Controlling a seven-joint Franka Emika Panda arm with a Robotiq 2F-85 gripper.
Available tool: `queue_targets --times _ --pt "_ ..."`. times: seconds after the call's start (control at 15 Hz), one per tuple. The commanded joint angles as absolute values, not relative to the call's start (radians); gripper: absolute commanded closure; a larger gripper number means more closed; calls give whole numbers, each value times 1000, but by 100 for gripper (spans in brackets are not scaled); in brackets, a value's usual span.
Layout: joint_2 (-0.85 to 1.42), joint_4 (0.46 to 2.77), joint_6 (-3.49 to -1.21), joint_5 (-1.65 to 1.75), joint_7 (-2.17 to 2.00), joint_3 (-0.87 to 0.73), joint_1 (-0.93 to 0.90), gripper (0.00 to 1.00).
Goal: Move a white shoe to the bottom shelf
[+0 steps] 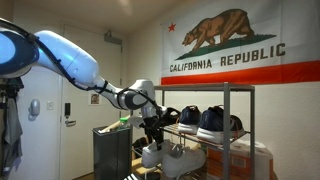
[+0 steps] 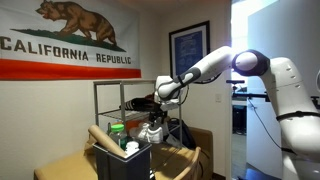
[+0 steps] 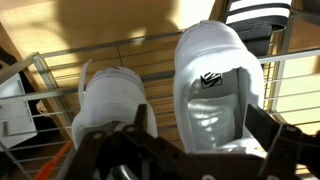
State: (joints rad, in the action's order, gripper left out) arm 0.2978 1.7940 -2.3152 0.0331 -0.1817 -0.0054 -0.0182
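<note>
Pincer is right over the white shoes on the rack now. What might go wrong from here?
1. The other white shoe lies close beside the white shoe that sits between the fingers of the pincer; a finger may nudge it.
2. The wire shelf has open gaps, so a sole or fingertip might snag.
3. The grip is still open, so the shoe may slip as it closes.

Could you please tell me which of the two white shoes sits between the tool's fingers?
The white shoe showing a dark logo, toward the right of the wrist view, sits between them; the other white shoe lies off to the side.
</note>
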Motion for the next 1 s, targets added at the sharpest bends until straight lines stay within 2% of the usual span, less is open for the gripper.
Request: queue_targets --times 0.0,0.93 --pt "291 1850 -2358 44 -208 -27 -19 0" --pt "227 1937 -2351 50 -238 -34 -27 0"
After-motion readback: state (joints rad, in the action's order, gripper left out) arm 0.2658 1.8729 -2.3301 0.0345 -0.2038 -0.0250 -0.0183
